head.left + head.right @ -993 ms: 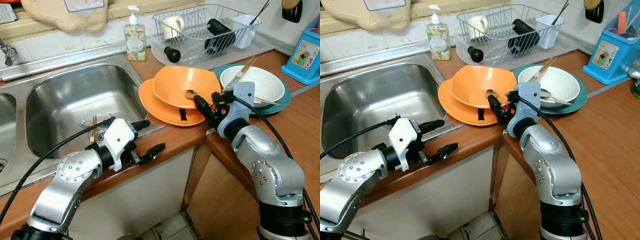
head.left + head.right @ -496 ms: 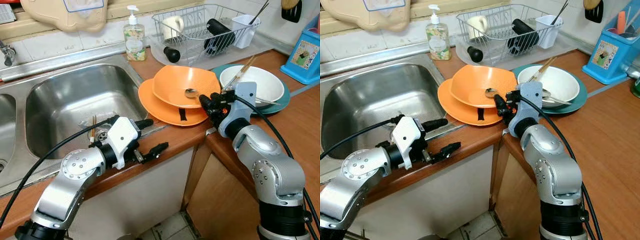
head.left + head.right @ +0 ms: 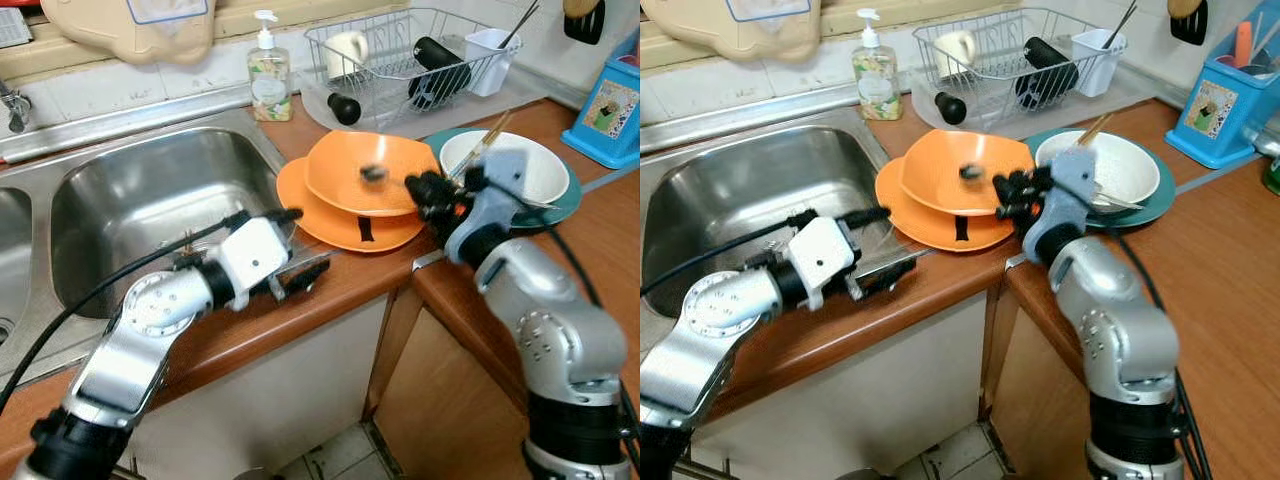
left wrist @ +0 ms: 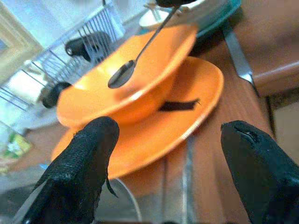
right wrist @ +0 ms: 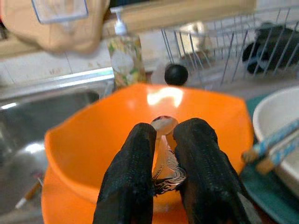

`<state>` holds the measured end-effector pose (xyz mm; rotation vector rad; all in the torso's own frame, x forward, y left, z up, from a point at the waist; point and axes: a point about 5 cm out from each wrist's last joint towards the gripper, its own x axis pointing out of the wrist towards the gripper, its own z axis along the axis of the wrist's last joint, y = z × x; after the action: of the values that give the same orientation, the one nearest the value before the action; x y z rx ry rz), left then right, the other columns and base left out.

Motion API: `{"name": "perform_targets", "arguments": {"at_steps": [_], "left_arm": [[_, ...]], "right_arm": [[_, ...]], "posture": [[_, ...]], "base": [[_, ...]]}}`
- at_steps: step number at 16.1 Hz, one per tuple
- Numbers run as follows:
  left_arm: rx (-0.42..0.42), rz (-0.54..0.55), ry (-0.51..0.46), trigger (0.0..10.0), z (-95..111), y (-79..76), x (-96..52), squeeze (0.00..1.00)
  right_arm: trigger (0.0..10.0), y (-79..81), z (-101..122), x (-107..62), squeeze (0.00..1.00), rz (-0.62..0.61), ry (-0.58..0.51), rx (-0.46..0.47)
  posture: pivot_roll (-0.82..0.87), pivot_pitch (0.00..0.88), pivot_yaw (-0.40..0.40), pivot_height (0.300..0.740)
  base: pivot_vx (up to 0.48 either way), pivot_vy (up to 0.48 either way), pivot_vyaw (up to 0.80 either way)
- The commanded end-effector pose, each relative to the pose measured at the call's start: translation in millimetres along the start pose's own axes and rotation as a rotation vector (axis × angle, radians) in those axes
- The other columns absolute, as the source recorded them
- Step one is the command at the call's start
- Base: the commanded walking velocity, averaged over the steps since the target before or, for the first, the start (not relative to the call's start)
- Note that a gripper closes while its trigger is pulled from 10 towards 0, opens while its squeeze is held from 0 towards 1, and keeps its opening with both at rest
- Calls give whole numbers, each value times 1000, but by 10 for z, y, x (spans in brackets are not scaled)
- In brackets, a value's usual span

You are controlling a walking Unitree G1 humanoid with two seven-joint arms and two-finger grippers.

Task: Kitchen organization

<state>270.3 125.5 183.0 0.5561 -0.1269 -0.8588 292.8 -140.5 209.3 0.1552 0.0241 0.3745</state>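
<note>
Right gripper [image 5: 161,175]: both black fingers pinched on the handle of a small silver metal spoon [image 5: 163,128], gap between them no wider than the handle. The spoon's bowl is lifted clear above the inside of the deep orange plastic bowl [image 3: 350,170]; in the head views it shows as a blurred dark spot [image 3: 372,173] over the bowl's middle. The right arm itself is motion-blurred.

The orange bowl sits on a flat orange plate [image 3: 310,210] at the counter edge, at about 3 o'clock from the stainless steel sink basin [image 3: 140,210]. A short black mark lies on the plate's near rim.

Left gripper [image 4: 166,158]: fingers spread wide, nothing between them. It hovers over the wooden counter edge [image 3: 340,285] beside the sink, pointing toward the orange plate at roughly 2 o'clock from it, apart from the plate.

At 3 o'clock from the orange bowl: a white ceramic bowl [image 3: 520,160] on a round teal plate [image 3: 1160,205], with wooden chopsticks [image 3: 490,135] leaning out of it. At 12 o'clock from the orange dishes: a white wire dish rack [image 3: 400,50] holding a cream mug, a black cylinder and a white cutlery cup. A pump bottle of soap [image 3: 267,70] stands at 11 o'clock, behind the sink corner. A blue box [image 3: 610,105] sits at the far 3 o'clock edge.
</note>
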Motion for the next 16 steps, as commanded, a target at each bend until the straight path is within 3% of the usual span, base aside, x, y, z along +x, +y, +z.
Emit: {"name": "perform_targets", "arguments": {"at_steps": [1, 3, 5, 10, 11, 12, 16], "left_arm": [[38, 11, 0, 10000, 26, 45, 36, 0], [118, 6, -28, 10000, 92, 95, 107, 0], [293, 38, -75, 10000, 204, 180, 223, 0], [465, 56, -79, 10000, 274, 275, 418, 0], [480, 74, -98, 9059, 293, 320, 455, 0], [468, 66, -108, 0, 293, 331, 475, 0], [481, 69, -109, 0, 292, 352, 526, 0]], "right_arm": [[0, 25, 82, -12, 0, 33, -28, -2], [0, 13, 120, -13, 0, 46, -43, 9], [0, 33, 200, -6, 0, 89, -71, 46], [0, 184, 353, -6, 0, 199, -105, 54], [0, 248, 367, -16, 0, 241, -100, 49], [0, 287, 367, -20, 0, 265, -95, 50], [0, 378, 340, -13, 0, 304, -76, 54]], "posture": [[-126, 0, 73, 740], [-123, 0, 66, 740], [-125, 0, 62, 740], [-129, 0, 58, 740], [-131, 0, 59, 740], [-132, 0, 59, 740], [-133, 0, 53, 740]], "base": [[0, 0, 0], [0, 0, 0], [0, 0, 0], [0, 0, 0], [0, 0, 0], [0, 0, 0], [0, 0, 0]]}}
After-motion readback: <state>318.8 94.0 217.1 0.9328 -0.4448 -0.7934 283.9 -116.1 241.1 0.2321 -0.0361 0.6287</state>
